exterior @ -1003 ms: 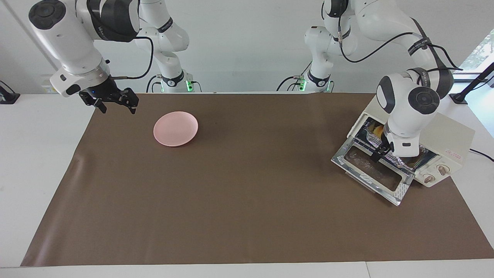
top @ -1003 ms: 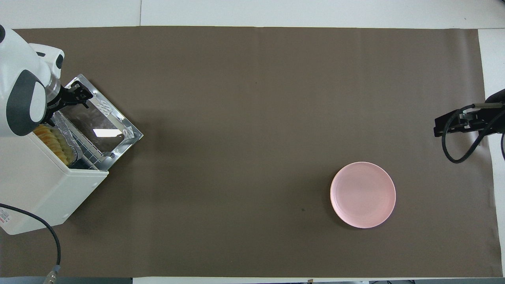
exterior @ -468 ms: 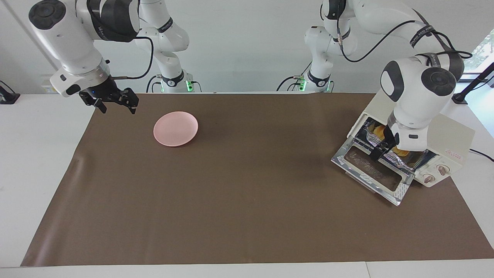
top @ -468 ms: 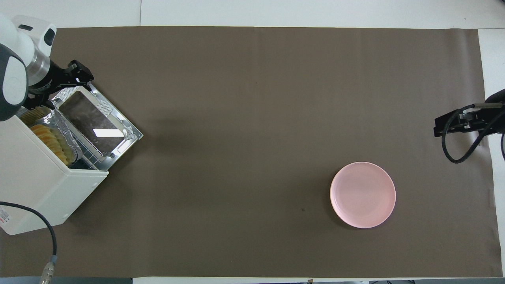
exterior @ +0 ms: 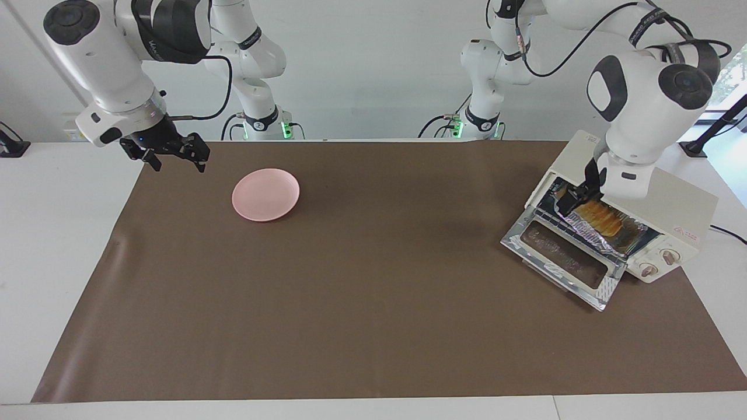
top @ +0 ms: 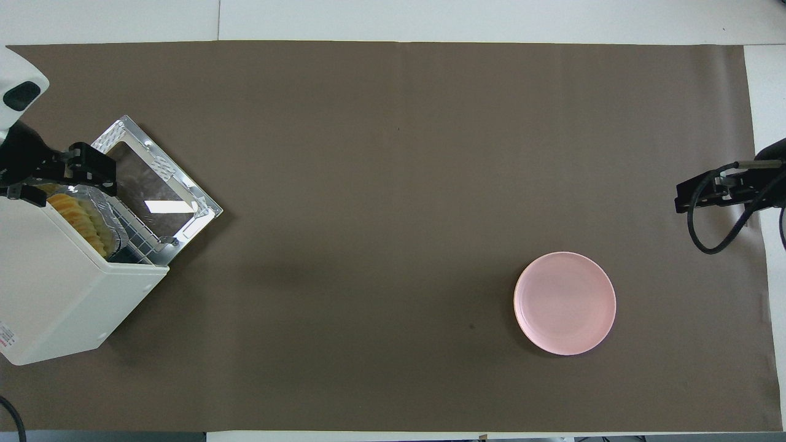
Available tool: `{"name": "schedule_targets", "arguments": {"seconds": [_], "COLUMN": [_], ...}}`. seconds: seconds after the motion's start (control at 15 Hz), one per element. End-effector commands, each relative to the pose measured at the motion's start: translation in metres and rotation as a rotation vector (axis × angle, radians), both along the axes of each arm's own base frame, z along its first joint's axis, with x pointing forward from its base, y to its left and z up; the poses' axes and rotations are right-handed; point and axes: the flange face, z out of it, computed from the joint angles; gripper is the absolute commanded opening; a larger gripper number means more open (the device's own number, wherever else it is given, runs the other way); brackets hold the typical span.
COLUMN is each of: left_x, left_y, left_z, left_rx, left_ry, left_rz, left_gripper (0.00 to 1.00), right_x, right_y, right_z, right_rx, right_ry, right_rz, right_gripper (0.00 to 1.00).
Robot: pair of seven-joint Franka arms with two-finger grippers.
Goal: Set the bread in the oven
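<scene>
Facing view: the oven [exterior: 671,204], a cream-white box at the left arm's end of the table [exterior: 35,233], stands with its glass-windowed door [exterior: 563,256] dropped flat onto the brown mat [exterior: 362,291]. Inside the open mouth the bread [exterior: 601,214], a ridged yellow-orange loaf, lies in a crinkled foil tray [exterior: 589,233] on the wire rack. On the oven's front corner, beside the two knobs [exterior: 656,262], a small red logo [exterior: 683,232] shows, but its letters cannot be read. The arms carry dark bands with pale lettering that is likewise too small to make out.

The left gripper [exterior: 575,201] hangs over the oven's open mouth, above the end of the bread that is farther from the robots; its fingers stand apart and hold nothing. The right gripper [exterior: 172,153] waits in the air over the middle of the mat's edge at the right arm's end of the table, jaws spread wide, empty. A round pink plate [exterior: 265,194] sits on the mat near it, bare.

In the overhead view the bread [top: 80,224] shows as a row of joined slices just inside the oven [top: 61,294], with the left gripper [top: 73,175] over the rack's end and the door [top: 156,190] lying open in front. A faint red mark at the oven's lower corner is unreadable.
</scene>
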Motion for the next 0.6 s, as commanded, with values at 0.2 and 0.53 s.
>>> {"name": "schedule_targets", "arguments": {"seconds": [0.2, 0.53], "left_x": [-0.034, -0.035], "left_y": [0.015, 0.001], "left_z": [0.028, 0.038], "left_rx": [-0.027, -0.035], "left_ry": [-0.054, -0.059], "left_rz": [-0.104, -0.186], "left_gripper": [1.0, 1.0], "right_x": [-0.007, -0.007], "right_y": [-0.002, -0.002], "right_z": [0.001, 0.001], "right_rx": [-0.013, -0.013], "right_ry": [0.006, 0.006], "right_rz": [0.014, 0.014], "right_gripper": [1.0, 1.0]}}
